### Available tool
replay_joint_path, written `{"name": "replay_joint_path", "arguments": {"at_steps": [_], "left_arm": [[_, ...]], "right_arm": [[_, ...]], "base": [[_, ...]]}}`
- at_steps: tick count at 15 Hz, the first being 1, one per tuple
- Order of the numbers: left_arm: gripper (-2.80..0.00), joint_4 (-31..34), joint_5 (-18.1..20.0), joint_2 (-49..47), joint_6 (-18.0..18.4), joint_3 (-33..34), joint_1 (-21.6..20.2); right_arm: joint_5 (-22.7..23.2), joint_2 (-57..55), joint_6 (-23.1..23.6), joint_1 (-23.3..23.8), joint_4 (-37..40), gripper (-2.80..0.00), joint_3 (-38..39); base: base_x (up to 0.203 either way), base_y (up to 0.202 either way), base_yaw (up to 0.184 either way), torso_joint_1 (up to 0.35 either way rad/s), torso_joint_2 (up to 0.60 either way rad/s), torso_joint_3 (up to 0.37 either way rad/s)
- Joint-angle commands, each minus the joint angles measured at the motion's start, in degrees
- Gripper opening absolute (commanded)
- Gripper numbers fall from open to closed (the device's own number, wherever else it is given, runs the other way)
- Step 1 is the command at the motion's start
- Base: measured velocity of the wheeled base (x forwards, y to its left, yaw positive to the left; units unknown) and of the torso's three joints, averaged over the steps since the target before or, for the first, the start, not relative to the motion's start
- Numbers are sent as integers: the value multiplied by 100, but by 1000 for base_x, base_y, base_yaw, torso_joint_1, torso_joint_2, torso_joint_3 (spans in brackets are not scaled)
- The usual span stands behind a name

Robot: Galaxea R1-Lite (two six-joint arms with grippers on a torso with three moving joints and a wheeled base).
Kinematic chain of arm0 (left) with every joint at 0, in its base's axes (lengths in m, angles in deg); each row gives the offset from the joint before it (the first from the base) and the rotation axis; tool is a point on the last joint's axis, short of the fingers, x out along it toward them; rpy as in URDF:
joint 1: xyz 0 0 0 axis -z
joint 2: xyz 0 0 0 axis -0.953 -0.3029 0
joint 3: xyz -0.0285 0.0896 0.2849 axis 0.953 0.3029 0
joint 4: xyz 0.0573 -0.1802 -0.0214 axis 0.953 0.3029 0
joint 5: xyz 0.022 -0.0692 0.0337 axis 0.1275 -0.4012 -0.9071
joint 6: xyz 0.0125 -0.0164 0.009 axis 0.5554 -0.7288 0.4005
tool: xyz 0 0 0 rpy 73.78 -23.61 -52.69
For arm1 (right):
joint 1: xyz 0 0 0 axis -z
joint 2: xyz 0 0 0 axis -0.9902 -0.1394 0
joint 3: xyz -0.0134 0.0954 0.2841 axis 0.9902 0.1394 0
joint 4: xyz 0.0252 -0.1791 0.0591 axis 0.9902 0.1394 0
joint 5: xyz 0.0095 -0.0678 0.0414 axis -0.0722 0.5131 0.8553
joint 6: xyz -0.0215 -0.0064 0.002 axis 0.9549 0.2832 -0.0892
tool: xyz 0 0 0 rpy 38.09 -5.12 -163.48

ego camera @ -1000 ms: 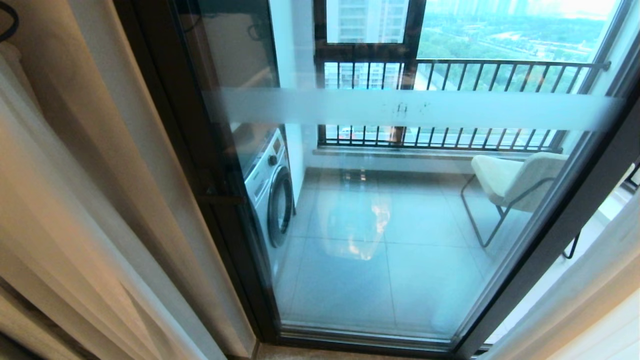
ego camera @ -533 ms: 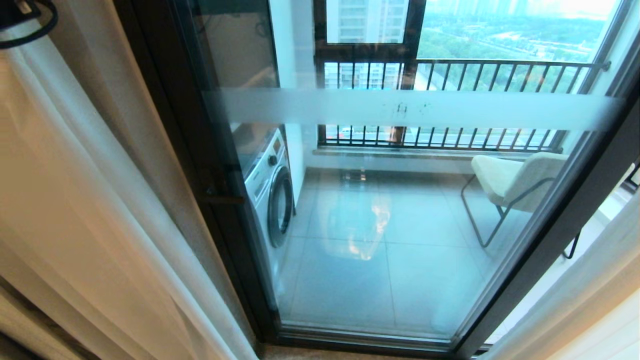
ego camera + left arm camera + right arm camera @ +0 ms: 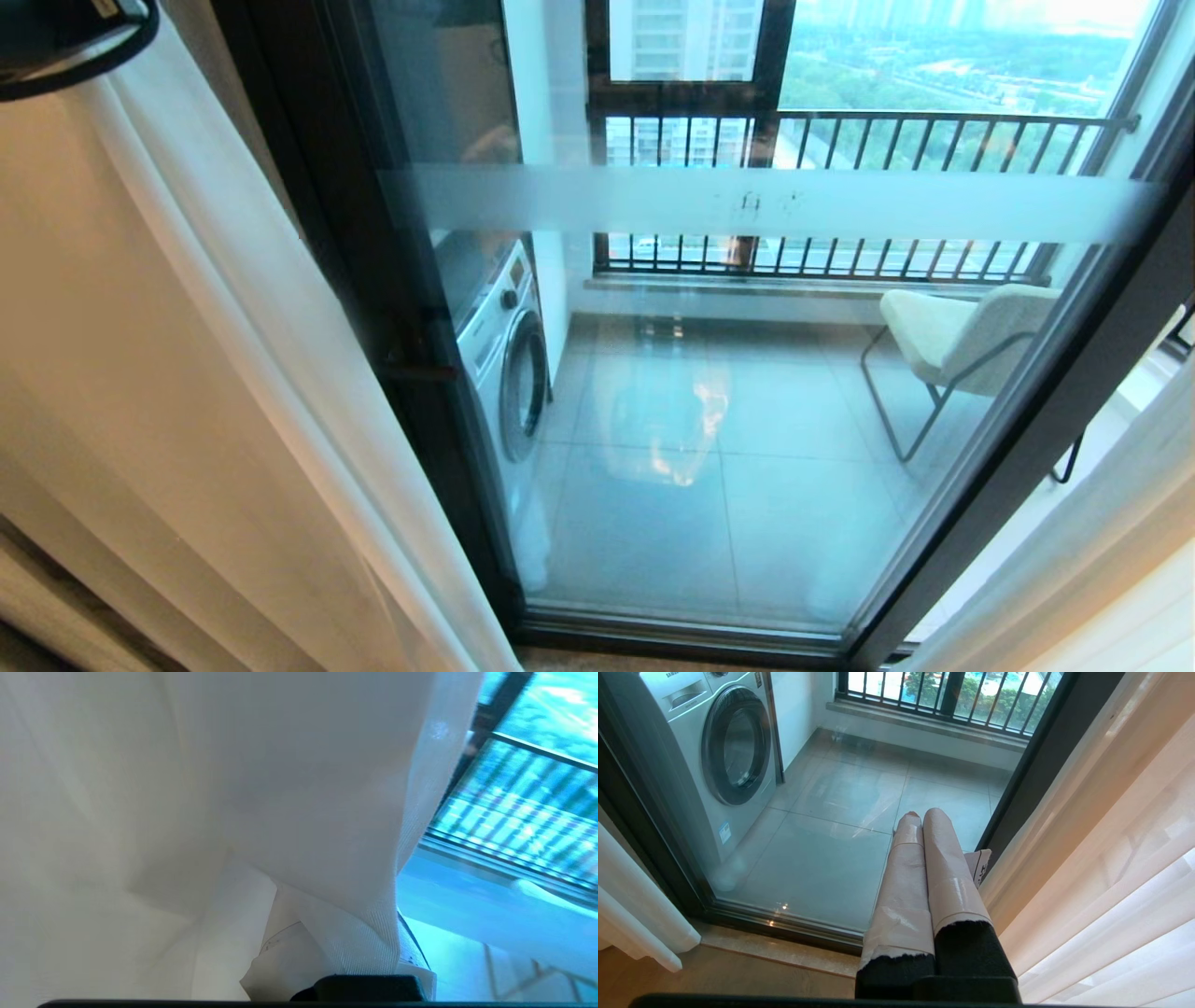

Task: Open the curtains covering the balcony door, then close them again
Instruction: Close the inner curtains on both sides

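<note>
the balcony door (image 3: 747, 392) was left bare across the middle of the head view, its frosted band (image 3: 766, 203) crossing the glass, so the opening half of the task was judged done and the closing half just begun. the curtains (image 3: 187, 373) were gathered on the robot's left side of the door, their leading edge lying over the dark door frame (image 3: 373, 308) and falling to the floor at the sill; a second sheer panel (image 3: 1074, 579) was hung at the right side, clear of the glass.

the left gripper (image 3: 359, 980) was held high, near the upper left corner of the head view, where only a dark part of the arm (image 3: 65, 47) was shown. in the left wrist view it was buried in white cloth: the fabric was bunched and drawn into a fold right at the fingers, which were pressed together on it. the cloth was judged to be pinched at its edge so that it could be dragged across the glass, the high hold letting the long folds trail below.

the right gripper (image 3: 920, 816) was parked low before the sill (image 3: 784, 947), its taped fingers (image 3: 943, 868) pressed together on nothing, pointing at the glass, with a washing machine (image 3: 724, 742) seen behind the door. it was kept out of the way since one arm was judged enough for the pull.
</note>
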Motion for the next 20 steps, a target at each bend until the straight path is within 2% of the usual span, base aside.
{"name": "replay_joint_path", "arguments": {"at_steps": [1,7,14,17,20], "left_arm": [[-280,2,2,204,3,113,151],[-280,8,-94,462,25,412,198],[-280,2,-128,1057,38,1072,207],[-280,2,-117,1377,369,1564,196],[-280,2,-102,1420,385,1572,189]], "right_arm": [[3,-7,7,-1,0,-280,0],[3,-7,7,-1,0,-280,0],[3,-7,7,-1,0,-280,0],[3,-7,7,-1,0,-280,0],[3,-7,7,-1,0,-280,0]], "base": [[0,0,0,0,0,0],[0,0,0,0,0,0],[0,0,0,0,0,0],[0,0,0,0,0,0],[0,0,0,0,0,0]]}}
